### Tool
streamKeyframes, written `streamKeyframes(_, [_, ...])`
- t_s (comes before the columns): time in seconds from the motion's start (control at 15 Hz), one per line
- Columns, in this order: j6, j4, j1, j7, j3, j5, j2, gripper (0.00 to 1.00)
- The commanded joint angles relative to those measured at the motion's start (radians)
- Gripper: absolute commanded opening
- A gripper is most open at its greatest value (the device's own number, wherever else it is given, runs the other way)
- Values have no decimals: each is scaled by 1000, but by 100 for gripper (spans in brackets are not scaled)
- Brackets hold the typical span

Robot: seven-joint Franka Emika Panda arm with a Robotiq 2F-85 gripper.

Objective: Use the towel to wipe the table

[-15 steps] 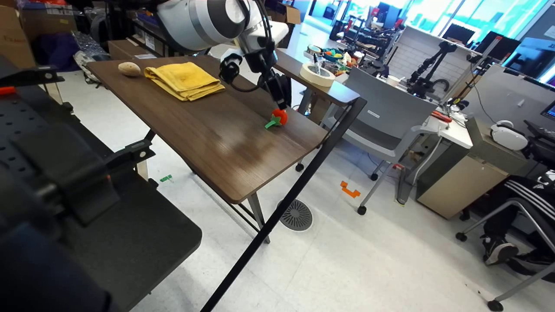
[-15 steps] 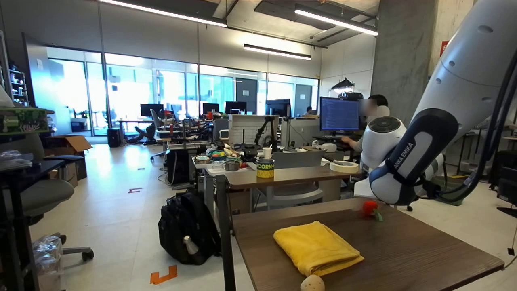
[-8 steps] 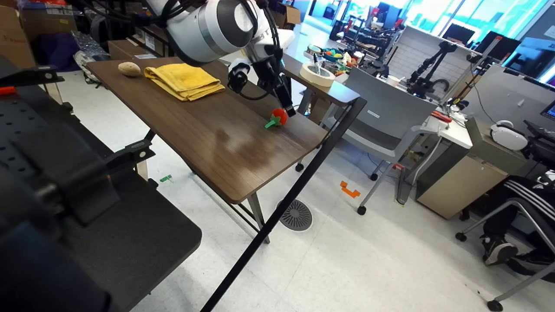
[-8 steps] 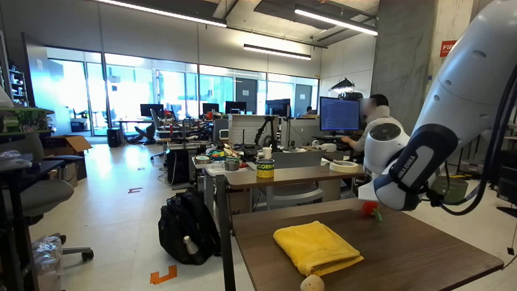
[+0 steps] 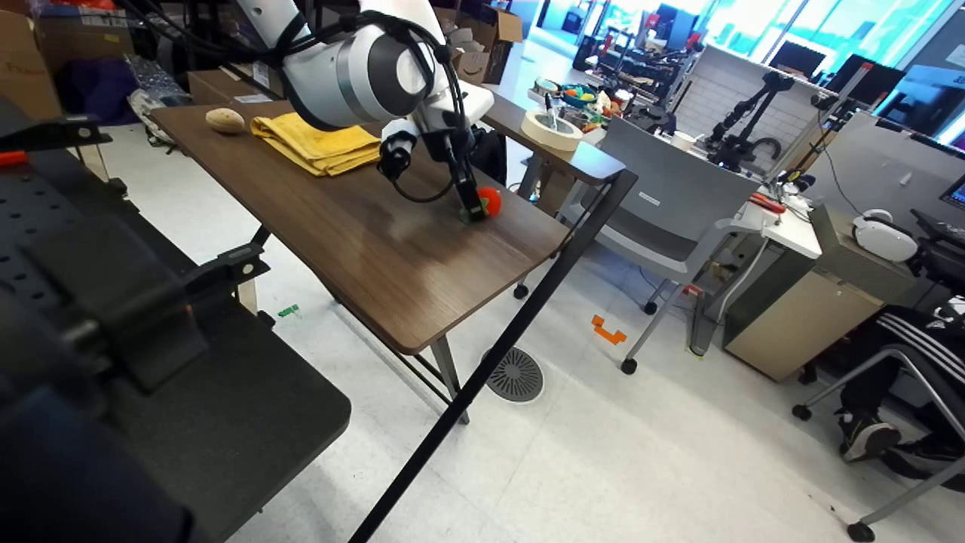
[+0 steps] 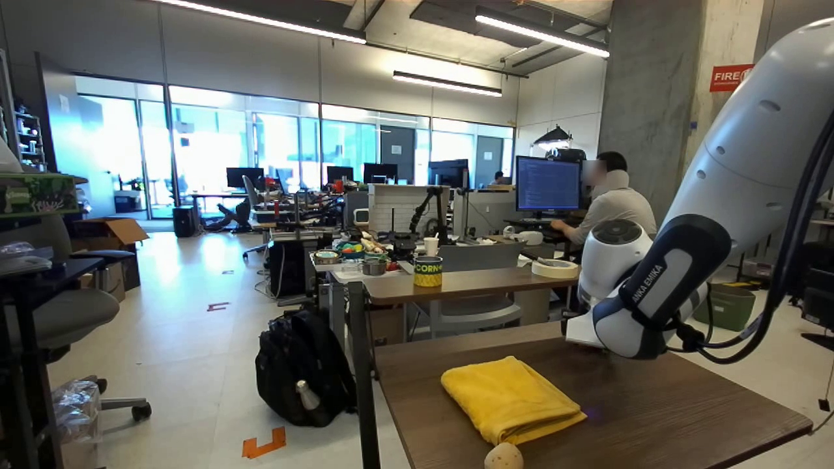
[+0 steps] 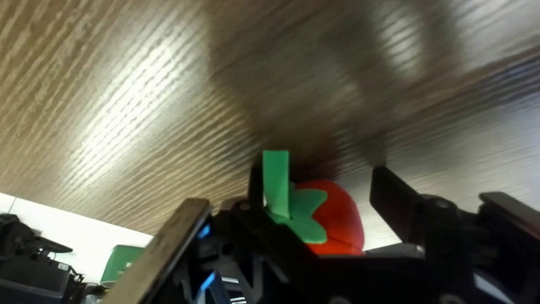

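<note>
The pincer [image 7: 318, 173] stood parted around a toy tomato [image 7: 341, 215], apparently to clear the tabletop [image 5: 384, 234] before wiping; closing seemed next, while the folded yellow towel [image 6: 511, 398] lay well apart from the pincer.

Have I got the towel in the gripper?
No: in an exterior view the towel lies folded on the table, apart from the gripper, which is down at the red toy.

Yellow towel [image 6: 511, 397], brown wood-grain table [image 5: 407, 260]
</note>
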Motion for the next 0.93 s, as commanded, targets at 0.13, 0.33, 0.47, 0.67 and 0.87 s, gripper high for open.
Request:
streamKeyframes(0.13, [36,31,-45,-13,45,-6,-11,20])
streamKeyframes(0.33, [85,8,-36,-22,50,-2,-23,0])
streamKeyframes(0.47, [121,-9,-23,-33,52,1,-28,0])
streamKeyframes(0.67, [174,-40,2,-53,35,12,-32,33])
streamKeyframes(0.87, [219,-72,44,-49,-28,47,-29,55])
